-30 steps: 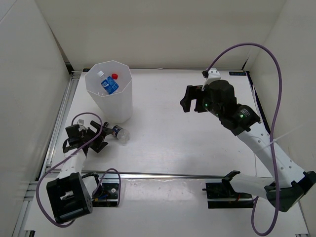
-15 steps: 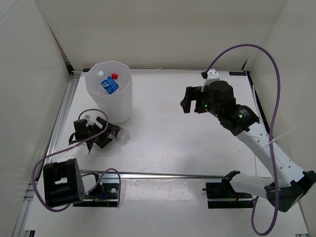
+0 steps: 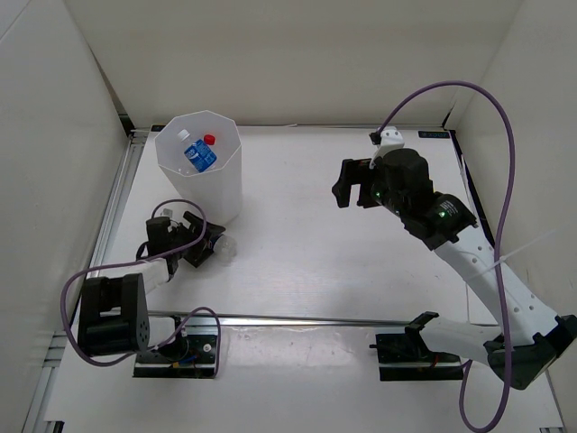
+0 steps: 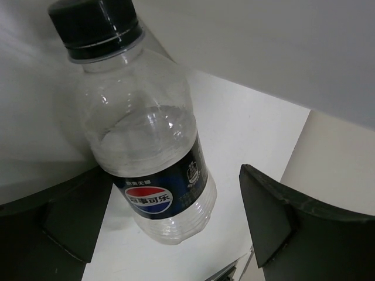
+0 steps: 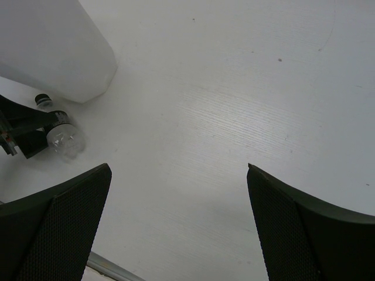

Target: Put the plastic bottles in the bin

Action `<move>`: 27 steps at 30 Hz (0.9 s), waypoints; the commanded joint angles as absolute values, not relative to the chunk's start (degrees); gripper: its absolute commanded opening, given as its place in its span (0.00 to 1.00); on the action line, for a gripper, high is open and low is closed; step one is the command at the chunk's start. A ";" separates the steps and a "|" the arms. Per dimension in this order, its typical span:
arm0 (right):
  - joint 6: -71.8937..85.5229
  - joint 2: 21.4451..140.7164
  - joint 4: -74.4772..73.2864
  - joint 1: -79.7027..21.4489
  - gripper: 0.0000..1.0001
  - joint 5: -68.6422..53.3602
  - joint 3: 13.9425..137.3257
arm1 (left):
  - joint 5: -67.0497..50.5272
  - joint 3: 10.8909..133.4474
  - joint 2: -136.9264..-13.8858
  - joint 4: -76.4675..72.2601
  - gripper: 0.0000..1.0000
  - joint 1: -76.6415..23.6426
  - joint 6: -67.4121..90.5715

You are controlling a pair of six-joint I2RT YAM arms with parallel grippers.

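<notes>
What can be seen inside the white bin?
Inside the bin, a blue-labelled bottle and the red cap of another bottle show. Whatever lies under them is covered.

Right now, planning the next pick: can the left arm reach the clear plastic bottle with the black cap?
Probably yes: the left gripper is open with a finger each side of the black-capped clear plastic bottle, beside the white bin.

Black-capped, dark-labelled clear bottle (image 4: 149,158) on the white table (image 4: 252,129), between the left gripper's (image 4: 173,222) wide-apart jaws.
</notes>
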State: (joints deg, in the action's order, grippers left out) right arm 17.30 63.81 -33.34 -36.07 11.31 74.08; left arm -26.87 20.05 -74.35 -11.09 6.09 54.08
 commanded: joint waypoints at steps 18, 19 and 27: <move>15.82 62.40 -33.40 -35.95 1.00 13.54 73.56 | -24.35 15.64 -73.32 -9.94 0.58 4.31 55.02; 15.82 62.40 -33.40 -35.95 1.00 13.54 73.56 | -24.35 15.12 -72.17 -9.24 0.55 4.31 54.41; 16.35 62.40 -33.40 -35.95 1.00 13.54 73.04 | -24.96 15.82 -49.88 5.43 0.51 4.31 47.56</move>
